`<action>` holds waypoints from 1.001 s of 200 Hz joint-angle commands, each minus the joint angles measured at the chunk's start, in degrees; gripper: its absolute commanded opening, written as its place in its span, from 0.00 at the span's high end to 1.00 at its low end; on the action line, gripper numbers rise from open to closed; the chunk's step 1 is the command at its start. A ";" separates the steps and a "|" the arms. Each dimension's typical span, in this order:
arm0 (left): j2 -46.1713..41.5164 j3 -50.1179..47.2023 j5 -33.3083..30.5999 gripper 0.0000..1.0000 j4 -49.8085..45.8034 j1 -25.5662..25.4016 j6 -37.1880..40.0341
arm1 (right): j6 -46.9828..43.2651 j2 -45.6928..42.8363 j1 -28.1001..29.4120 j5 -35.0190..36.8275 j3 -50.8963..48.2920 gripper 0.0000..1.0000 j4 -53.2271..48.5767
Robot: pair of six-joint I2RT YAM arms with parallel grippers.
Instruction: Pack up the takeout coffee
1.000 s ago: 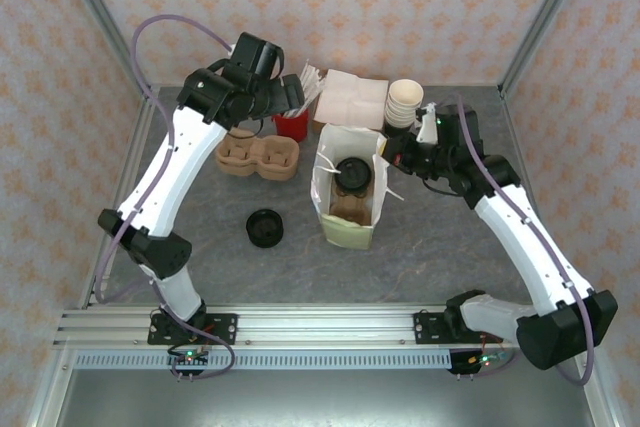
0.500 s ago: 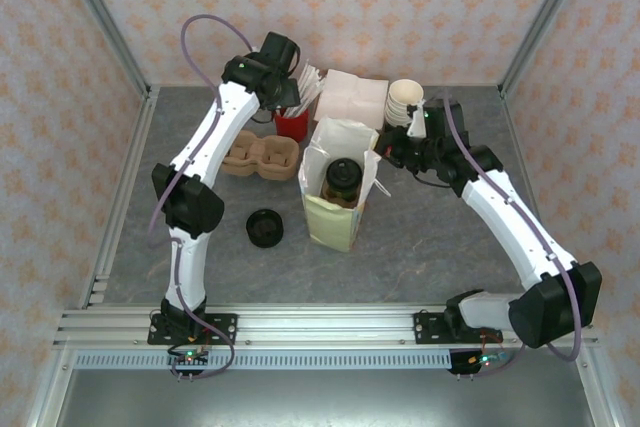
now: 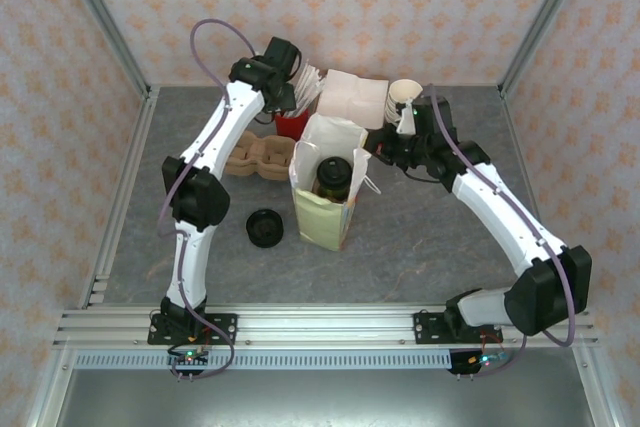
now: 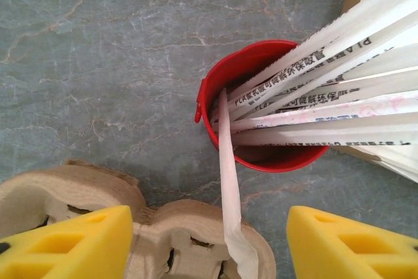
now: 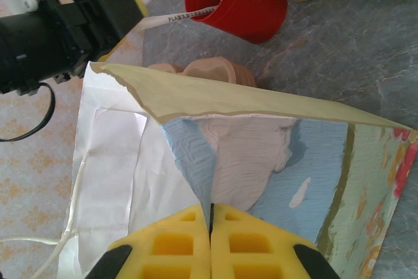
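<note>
The takeout coffee (image 3: 333, 176), a small dark cup with a black lid, stands inside the open paper bag (image 3: 322, 209) in the middle of the table. My right gripper (image 3: 383, 145) is shut on the bag's right upper edge; in the right wrist view its yellow fingers (image 5: 210, 227) pinch the printed paper bag (image 5: 274, 155). My left gripper (image 3: 286, 89) hovers over the red cup (image 3: 292, 125) of wrapped straws. In the left wrist view it (image 4: 209, 246) is open, with one paper-wrapped straw (image 4: 228, 207) hanging from the red cup (image 4: 261, 155) between the fingers, touching neither.
A brown cardboard cup carrier (image 3: 257, 155) lies left of the bag, below the left gripper (image 4: 98, 194). A low black round item (image 3: 265, 227) sits on the table in front of the carrier. A cream cup stack (image 3: 405, 99) and a white box (image 3: 355, 99) stand at the back.
The right gripper has drawn the bag with the coffee leftward. The left arm has come down over the red cup and its jaws have narrowed.
</note>
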 commanded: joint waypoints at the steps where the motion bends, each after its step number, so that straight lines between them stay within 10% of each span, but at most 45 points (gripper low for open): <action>1: 1.88 1.68 -0.39 0.41 -0.27 0.01 0.73 | 0.21 1.09 0.84 -1.24 2.71 0.93 2.93; 114: 4.15 6.10 -0.23 0.88 -0.48 0.33 2.63 | -7.02 3.65 0.83 -0.72 11.93 0.61 -5.97; 200: -2.10 11.54 0.53 0.98 -6.14 0.00 4.51 | -10.34 -0.77 -3.09 3.89 14.80 0.58 -10.67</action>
